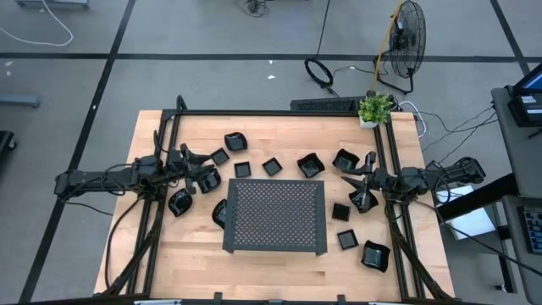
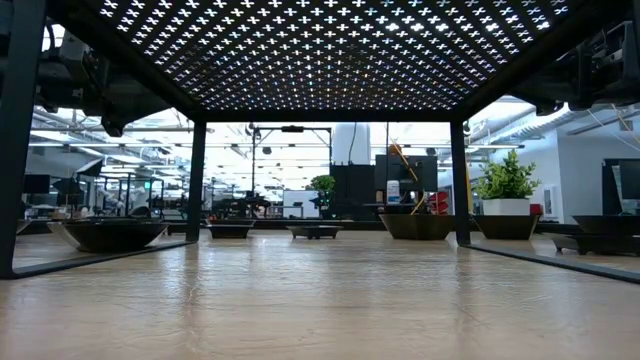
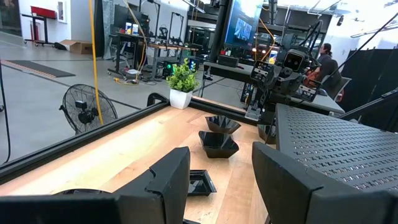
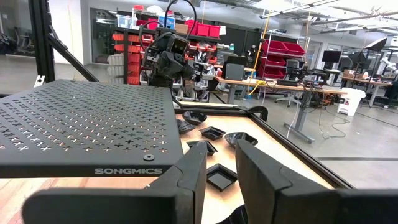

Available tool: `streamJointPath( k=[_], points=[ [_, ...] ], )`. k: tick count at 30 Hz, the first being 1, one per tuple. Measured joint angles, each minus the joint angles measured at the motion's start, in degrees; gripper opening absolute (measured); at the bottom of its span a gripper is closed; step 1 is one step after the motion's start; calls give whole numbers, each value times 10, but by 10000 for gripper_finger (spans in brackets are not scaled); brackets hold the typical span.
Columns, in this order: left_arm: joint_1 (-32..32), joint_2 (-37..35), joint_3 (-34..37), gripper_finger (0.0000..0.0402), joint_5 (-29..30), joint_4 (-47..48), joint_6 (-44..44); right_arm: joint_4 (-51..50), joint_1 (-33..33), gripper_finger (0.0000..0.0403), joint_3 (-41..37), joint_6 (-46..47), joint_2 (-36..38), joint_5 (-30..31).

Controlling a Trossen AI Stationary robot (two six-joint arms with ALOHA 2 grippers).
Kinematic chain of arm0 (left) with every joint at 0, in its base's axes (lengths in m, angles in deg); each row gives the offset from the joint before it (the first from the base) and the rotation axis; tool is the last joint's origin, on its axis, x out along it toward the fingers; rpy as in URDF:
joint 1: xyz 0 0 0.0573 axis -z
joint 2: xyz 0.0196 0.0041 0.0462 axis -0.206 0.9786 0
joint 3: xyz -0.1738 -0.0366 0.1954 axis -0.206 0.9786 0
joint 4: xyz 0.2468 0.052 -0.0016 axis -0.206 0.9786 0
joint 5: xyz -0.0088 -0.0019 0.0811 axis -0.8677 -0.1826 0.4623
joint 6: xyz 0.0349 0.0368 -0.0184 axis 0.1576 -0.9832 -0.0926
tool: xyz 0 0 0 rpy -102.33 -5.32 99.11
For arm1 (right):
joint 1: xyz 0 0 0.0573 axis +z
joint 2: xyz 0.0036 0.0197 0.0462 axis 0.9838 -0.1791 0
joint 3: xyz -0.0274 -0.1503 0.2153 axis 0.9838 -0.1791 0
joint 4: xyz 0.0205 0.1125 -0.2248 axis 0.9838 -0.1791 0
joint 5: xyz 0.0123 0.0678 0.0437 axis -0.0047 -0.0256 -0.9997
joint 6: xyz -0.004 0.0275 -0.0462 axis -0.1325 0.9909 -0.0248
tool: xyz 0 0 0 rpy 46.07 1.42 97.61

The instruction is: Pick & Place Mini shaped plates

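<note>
Several small glossy black plates lie flat on the wooden table around the raised perforated tray [image 1: 275, 216], most along its far side [image 1: 271, 166] and its right side [image 1: 347, 240]. My left gripper [image 1: 201, 172] hovers open left of the tray's far-left corner. In the left wrist view its fingers [image 3: 224, 152] point along the table, with a square plate [image 3: 199, 183] lying ahead of them. My right gripper [image 1: 362, 185] is open right of the tray. In the right wrist view a square plate [image 4: 221, 177] lies on the table beyond its fingers [image 4: 221, 149].
The tray stands on legs [image 2: 196, 180], with the table showing beneath it. A black frame rail [image 1: 279, 113] borders the table. A potted plant [image 1: 375, 108] sits at the far-right corner. A person [image 3: 323, 59] sits beyond the table. Bare wood lies along the near edge [image 1: 271, 275].
</note>
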Motion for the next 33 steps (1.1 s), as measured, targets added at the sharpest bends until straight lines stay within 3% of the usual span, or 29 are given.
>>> streamJointPath(
  k=[17, 24, 33],
  points=[
    [0, 0, 0, 177, 0, 0, 0, 0, 0, 73, 0, 1, 0, 0],
    [0, 0, 0, 177, 0, 0, 0, 10, 0, 73, 0, 116, 0, 0],
    [0, 0, 0, 177, 0, 0, 0, 30, 0, 73, 0, 149, 0, 0]
  ],
)
